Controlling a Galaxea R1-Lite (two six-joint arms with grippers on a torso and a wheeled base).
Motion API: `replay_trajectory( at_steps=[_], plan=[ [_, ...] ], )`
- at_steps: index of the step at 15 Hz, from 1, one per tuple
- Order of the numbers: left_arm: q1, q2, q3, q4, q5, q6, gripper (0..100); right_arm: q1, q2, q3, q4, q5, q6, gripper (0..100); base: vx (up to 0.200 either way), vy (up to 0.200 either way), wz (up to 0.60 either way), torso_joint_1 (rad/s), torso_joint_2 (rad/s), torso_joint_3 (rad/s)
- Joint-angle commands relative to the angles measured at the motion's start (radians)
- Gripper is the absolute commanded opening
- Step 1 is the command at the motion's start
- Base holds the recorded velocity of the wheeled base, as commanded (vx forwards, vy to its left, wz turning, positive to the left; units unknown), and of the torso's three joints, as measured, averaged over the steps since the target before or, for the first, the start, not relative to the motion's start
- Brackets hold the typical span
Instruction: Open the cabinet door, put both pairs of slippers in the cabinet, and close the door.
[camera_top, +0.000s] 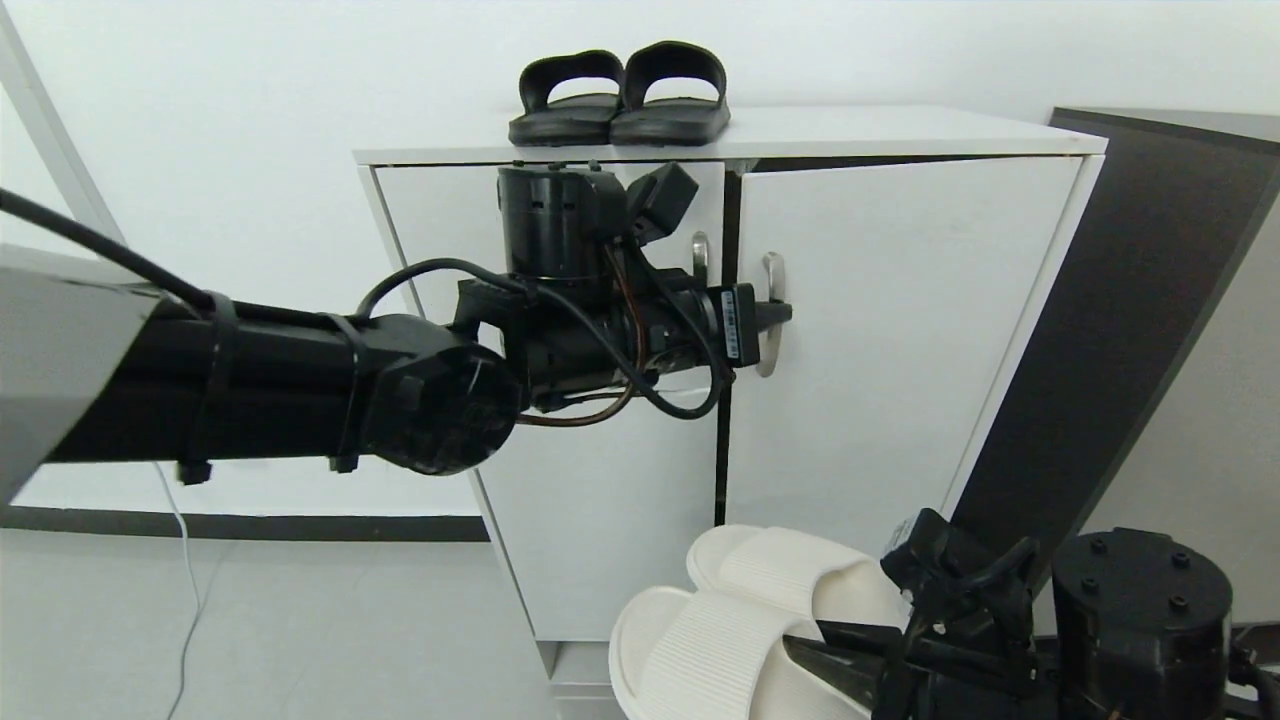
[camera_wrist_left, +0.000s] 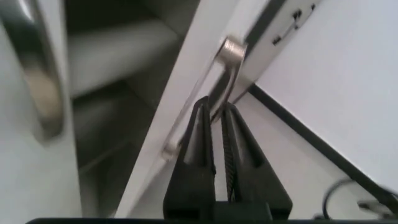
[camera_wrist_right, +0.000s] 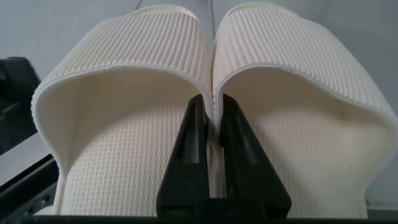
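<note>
Two black fingers of the left gripper (camera_top: 778, 312) pinch nearly shut on the curved metal handle (camera_top: 769, 268) of the right door (camera_top: 900, 350), which stands slightly ajar, dark shelves showing in the gap. A white sticker (camera_top: 735, 325) on that gripper carries print too small to read. One matching handle (camera_top: 700, 255) sits on the left door (camera_top: 590, 480). Down low, the right gripper (camera_wrist_right: 211, 102) squeezes the touching inner walls of one pair of ribbed cream slippers (camera_wrist_right: 124, 93), toes pointing at the cabinet (camera_top: 1040, 300). One pair of smooth black slippers (camera_top: 620, 95) rests at the front edge of the white cabinet's top.
</note>
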Motion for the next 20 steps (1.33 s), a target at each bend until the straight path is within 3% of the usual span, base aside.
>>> replay_trajectory(
  at_steps=[1, 4, 7, 10, 13, 20],
  plan=[
    [-0.041, -0.126, 0.120, -0.008, 0.003, 0.006, 0, 0.014, -0.053, 0.028, 0.005, 0.045, -0.008, 0, 0.000, 0.000, 0.00, 0.000, 0.00, 0.000],
    [-0.076, -0.207, 0.257, -0.105, 0.052, 0.006, 0, 0.041, -0.070, 0.054, 0.005, 0.051, -0.031, 0, 0.000, 0.000, 0.00, 0.000, 0.00, 0.000],
    [-0.042, -0.233, 0.300, -0.137, 0.054, 0.001, 0, 0.063, -0.068, 0.062, 0.007, 0.053, -0.032, 0, 0.000, 0.000, 0.00, 0.000, 0.00, 0.000],
    [0.009, -0.192, 0.278, -0.144, 0.040, -0.008, 0, 0.067, -0.067, 0.070, 0.007, 0.053, -0.043, 0, 0.000, 0.000, 0.00, 0.000, 0.00, 0.000],
    [0.019, -0.075, 0.194, -0.243, 0.038, -0.077, 0, 0.072, -0.064, 0.077, 0.007, 0.053, -0.045, 0, 0.000, 0.000, 0.00, 0.000, 0.00, 0.000],
    [0.012, 0.052, 0.074, -0.263, 0.032, -0.082, 0, 0.073, -0.056, 0.094, 0.007, 0.068, -0.080, 0, 0.000, 0.000, 0.00, 0.000, 0.00, 0.000]
  ],
)
